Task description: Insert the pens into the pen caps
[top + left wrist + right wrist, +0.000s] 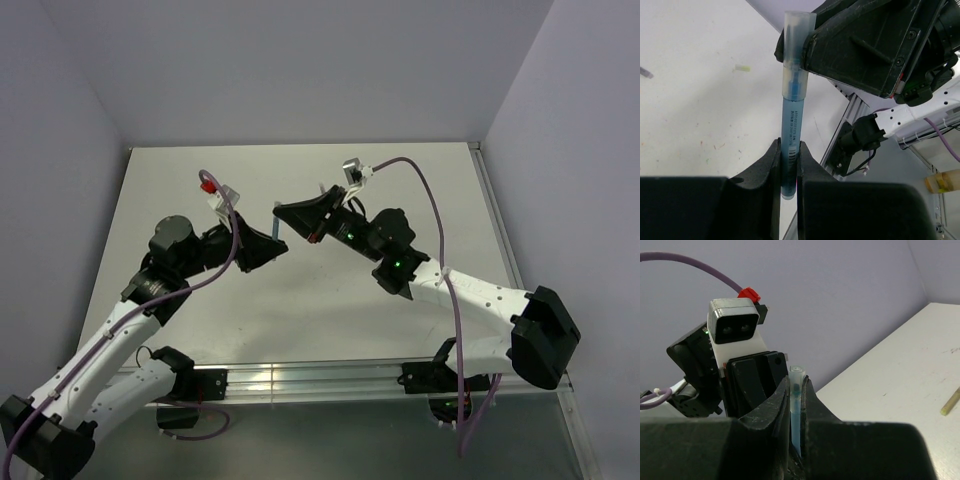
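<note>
**Blue pen entering its cap**

The left end effector point(789, 148) gripped the blue pen point(790, 125) tightly. Its tip sat inside the cap point(797, 40), pinched by the right end effector point(796, 385) just ahead. A yellow pen point(951, 401) lay on the counter point(920, 355) nearby, apparently uncapped.

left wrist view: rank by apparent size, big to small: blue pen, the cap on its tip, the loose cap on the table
1. blue pen
2. cap on its tip
3. loose cap on the table, smallest here. It lies farther from the camera, so the two caps may really be alike.
</note>
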`<state>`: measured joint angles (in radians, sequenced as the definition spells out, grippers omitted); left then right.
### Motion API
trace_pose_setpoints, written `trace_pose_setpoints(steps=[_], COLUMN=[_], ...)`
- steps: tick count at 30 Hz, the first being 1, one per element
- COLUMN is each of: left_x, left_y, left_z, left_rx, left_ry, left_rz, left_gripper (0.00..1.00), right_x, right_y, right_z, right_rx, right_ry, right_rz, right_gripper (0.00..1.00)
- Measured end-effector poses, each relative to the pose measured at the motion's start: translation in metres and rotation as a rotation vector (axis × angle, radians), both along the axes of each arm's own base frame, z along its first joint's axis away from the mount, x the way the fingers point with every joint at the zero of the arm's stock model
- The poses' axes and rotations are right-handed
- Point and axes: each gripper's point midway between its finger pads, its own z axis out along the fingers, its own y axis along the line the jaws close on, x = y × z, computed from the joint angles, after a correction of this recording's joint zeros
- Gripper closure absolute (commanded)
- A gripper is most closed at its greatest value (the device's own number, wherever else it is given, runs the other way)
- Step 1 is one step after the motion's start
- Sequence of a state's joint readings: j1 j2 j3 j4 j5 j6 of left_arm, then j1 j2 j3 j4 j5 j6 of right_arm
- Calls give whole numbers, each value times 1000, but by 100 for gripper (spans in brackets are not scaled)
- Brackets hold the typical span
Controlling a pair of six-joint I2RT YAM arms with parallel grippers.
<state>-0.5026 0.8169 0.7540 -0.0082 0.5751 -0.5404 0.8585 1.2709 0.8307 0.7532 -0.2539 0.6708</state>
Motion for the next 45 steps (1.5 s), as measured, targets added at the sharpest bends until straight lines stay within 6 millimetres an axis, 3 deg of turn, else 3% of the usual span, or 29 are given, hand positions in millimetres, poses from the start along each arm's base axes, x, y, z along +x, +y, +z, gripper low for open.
trace_pose_setpoints(steps=[6, 16, 45], left_x=[14, 21, 31], left_y=[-12, -24, -30], left_z=[7, 13, -2], left_rx=[-35, -33, 34], left_ry=[-3, -31, -57], left_rz=[-14, 12, 25], left_gripper=[100, 100, 100], right_x=[15, 21, 25], right_y=[-15, -21, -31], right_z=[5, 11, -4], right_rx=[12, 14, -90], right_ry=[21, 18, -19], right_rz=[-18, -7, -72], right_gripper=[100, 100, 100])
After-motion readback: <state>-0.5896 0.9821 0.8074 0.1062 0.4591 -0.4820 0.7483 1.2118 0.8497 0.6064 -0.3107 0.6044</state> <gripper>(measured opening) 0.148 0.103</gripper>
